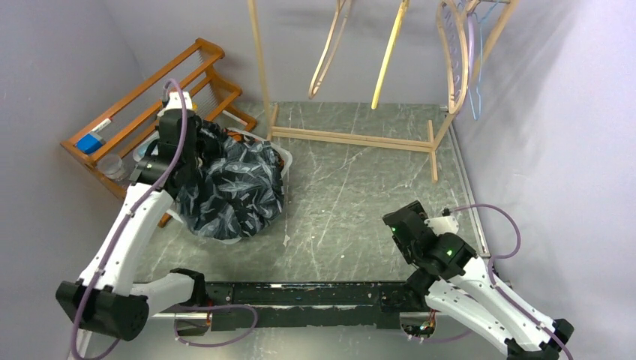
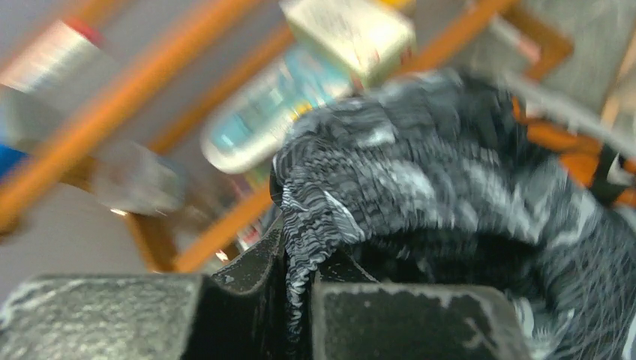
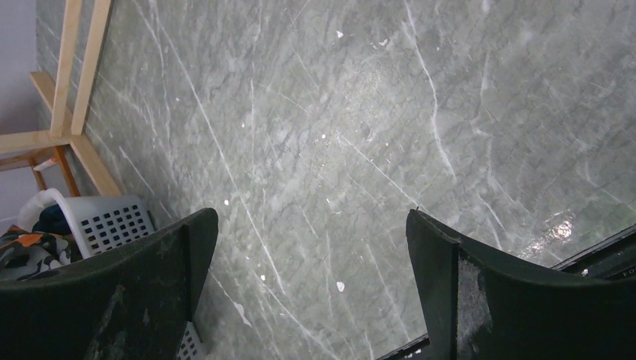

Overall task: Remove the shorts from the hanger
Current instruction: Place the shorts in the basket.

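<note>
My left jaws pinch the leaf-print shorts (image 2: 450,172), already off the hanger (image 1: 330,49), with the basket (image 3: 112,221) below them. Next, I judge, release. Right jaws are spread, nothing between.

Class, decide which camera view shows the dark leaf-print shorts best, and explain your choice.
Top external: the leaf-print shorts show whole, as one dark heap. The left wrist view shows only a blurred, bunched edge pinched in the left gripper. The right wrist view shows only a bit of them, at its left edge.
</note>
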Controlling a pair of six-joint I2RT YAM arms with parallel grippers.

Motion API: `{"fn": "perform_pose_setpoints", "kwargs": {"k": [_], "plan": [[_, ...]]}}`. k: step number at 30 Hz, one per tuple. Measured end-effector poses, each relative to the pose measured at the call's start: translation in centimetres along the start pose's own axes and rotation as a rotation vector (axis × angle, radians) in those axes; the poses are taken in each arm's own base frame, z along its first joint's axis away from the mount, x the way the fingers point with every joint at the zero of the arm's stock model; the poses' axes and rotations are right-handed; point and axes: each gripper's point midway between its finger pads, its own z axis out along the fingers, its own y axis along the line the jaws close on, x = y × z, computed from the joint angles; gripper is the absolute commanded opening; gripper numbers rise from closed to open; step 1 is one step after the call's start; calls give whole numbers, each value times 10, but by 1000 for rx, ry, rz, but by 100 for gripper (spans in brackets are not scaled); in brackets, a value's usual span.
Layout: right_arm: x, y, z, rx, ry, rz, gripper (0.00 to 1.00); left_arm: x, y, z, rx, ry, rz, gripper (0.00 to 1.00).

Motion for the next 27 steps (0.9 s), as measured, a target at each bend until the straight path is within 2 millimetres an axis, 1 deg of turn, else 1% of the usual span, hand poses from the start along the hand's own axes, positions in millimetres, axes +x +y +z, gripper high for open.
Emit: {"fn": "perform_pose_setpoints", "kwargs": {"k": [1,2,3,5,7,9,11,13,15,17,19,20,21,23,24,25,26,27], "plan": [[0,0,0,0,0,-4,100,25,1,12,11,74,-16,7],[0,0,0,0,0,-4,100,46,-6,18,50,129,-31,7],[0,0,0,-1,1,-4,100,66,-19,20,107,182,-50,7],[0,0,-1,-6,2,1,100,97,-46,14,243,254,-89,7],[0,-1,-1,-12,3,5,100,120,-72,2,384,305,-135,7],[0,-2,0,-13,4,5,100,131,-90,-9,495,325,-172,7],[1,-2,1,-14,5,4,100,135,-101,-16,554,340,-196,10],[2,-1,2,-13,4,-3,100,139,-109,-15,579,369,-213,12],[4,0,4,-8,6,-15,100,150,-117,-12,588,410,-224,15],[6,1,6,1,11,-31,100,167,-126,-6,585,473,-240,24],[10,2,8,8,17,-52,100,176,-133,-2,582,507,-260,34],[11,3,9,12,20,-65,100,178,-135,-1,581,514,-271,48],[13,3,10,14,23,-78,100,178,-137,0,579,516,-287,57],[15,4,12,16,30,-104,100,174,-137,-2,579,508,-312,63],[16,4,13,17,34,-119,100,171,-136,-3,579,501,-323,68],[17,4,13,20,36,-135,100,166,-134,-5,578,492,-334,75],[18,4,13,22,37,-150,100,162,-132,-7,575,486,-340,85],[18,4,14,21,39,-168,100,157,-128,-9,567,479,-343,98]]}}
